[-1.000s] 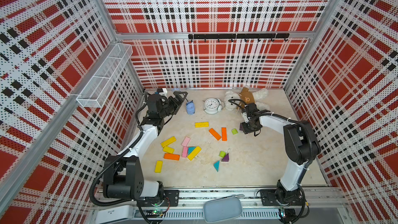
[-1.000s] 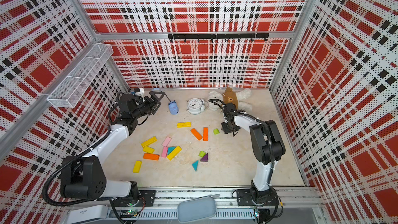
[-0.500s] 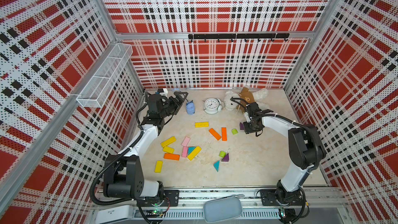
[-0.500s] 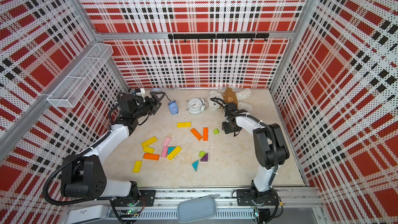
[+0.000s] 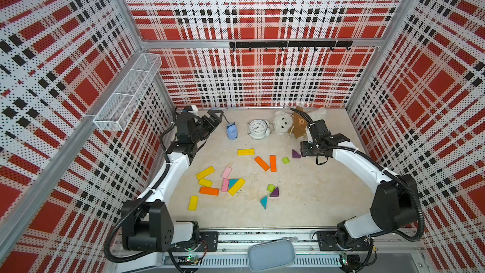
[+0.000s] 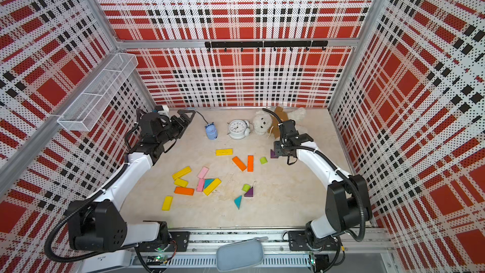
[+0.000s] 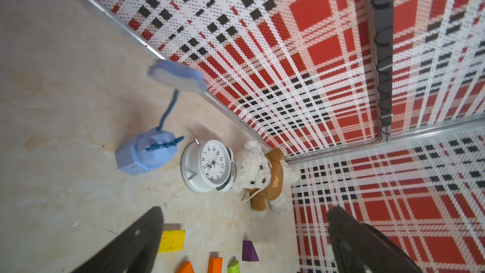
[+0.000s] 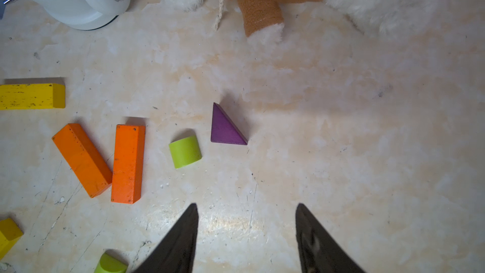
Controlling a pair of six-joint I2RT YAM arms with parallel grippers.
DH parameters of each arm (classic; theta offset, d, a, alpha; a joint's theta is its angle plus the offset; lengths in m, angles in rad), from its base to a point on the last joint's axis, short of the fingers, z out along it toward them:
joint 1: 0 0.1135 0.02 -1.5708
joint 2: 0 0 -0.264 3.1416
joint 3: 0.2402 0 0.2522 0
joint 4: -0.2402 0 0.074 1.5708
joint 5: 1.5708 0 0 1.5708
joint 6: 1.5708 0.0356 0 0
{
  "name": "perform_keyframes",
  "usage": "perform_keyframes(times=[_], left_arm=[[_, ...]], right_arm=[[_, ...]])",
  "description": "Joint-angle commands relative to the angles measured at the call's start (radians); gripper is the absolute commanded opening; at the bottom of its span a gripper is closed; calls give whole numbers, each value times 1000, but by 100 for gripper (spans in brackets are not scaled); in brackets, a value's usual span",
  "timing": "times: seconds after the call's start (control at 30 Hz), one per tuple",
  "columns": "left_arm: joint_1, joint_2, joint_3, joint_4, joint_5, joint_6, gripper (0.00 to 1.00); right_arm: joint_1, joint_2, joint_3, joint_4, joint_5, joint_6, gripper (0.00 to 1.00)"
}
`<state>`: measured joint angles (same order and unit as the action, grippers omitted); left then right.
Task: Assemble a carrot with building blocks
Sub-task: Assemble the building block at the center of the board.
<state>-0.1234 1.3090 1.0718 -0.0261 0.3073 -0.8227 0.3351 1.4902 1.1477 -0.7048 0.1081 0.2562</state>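
Observation:
Two orange bars (image 8: 82, 159) (image 8: 128, 162), a lime stub (image 8: 185, 151) and a purple triangle (image 8: 225, 128) lie flat on the table, just ahead of my right gripper (image 8: 246, 206). It is open with nothing between its fingers. In a top view the triangle (image 5: 296, 154) lies just left of that gripper (image 5: 302, 151). More building blocks lie scattered at middle left: yellow bars (image 5: 205, 172), pink bars (image 5: 226, 172), an orange bar (image 5: 209, 191), a teal triangle (image 5: 264, 201) and a second lime stub (image 5: 270, 187). My left gripper (image 5: 216, 115) hangs wide open and empty at the back left.
A white alarm clock (image 5: 257, 128), a teddy bear (image 5: 282, 124) in a brown top and a small blue lamp (image 5: 232, 131) stand along the back wall. A wire basket (image 5: 126, 93) hangs on the left wall. Plaid walls close in three sides.
My right gripper's jaws have spread apart and it has drawn back a little to the right, leaving the purple triangle free on the table. The left arm has moved slightly.

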Motion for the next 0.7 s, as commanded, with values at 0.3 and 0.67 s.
perform_keyframes(times=[0.3,0.67], left_arm=[[-483,-165,82,23,-574,738,100],[-244,-147,-72,106,-271,481,100]], right_arm=[[0,-39,-53,-21,-61,72,38],[0,-10,7,-118,-75,49,61]])
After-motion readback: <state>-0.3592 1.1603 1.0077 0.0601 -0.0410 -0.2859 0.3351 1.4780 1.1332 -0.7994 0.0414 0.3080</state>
